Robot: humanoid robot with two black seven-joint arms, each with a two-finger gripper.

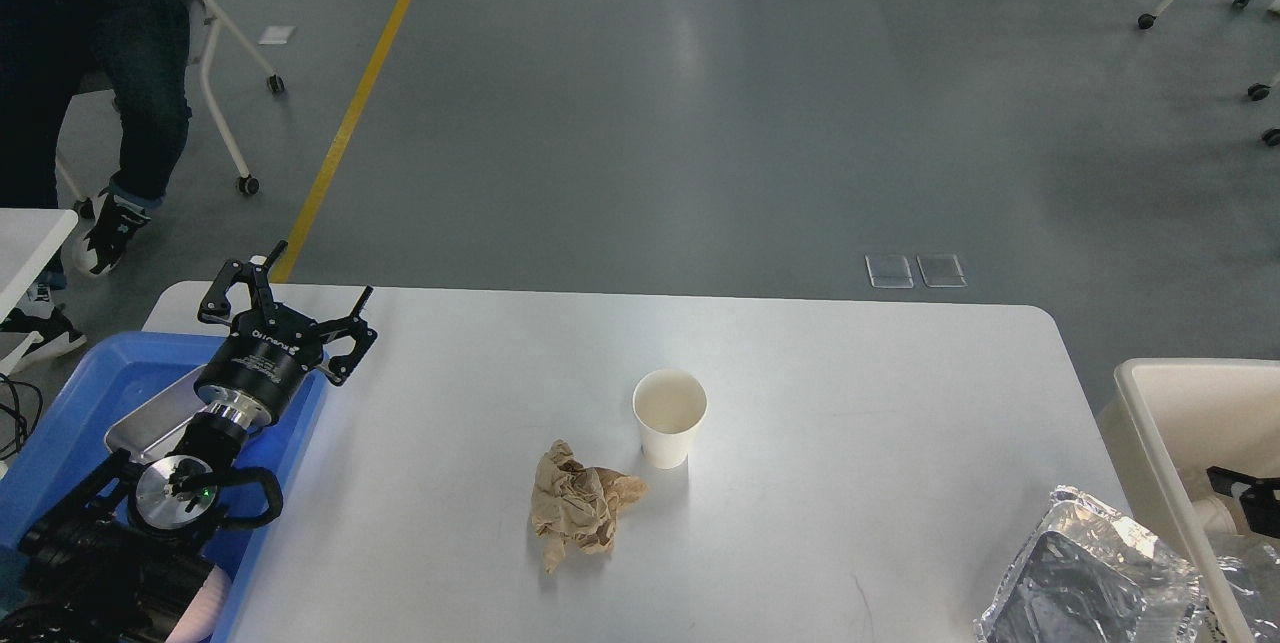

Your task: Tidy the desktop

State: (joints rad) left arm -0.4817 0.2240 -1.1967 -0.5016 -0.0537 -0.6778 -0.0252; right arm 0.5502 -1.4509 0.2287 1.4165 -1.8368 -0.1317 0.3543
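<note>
I count on the bench (820, 403): one paper cup (669, 416), one crumpled brown paper (580, 515), one foil container (1088, 571); beside it, one blue tray (70, 398), one beige bin (1190, 423)

A paper cup (669, 417) stands upright mid-desk (850, 403), crumpled brown paper (580, 515) just beside it at seven o'clock. The left hand (283, 295), fingers spread, hovers over the blue tray (75, 403) at nine o'clock.

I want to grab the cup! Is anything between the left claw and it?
No, in the head view only bare desktop lies between left gripper and paper cup.
</note>
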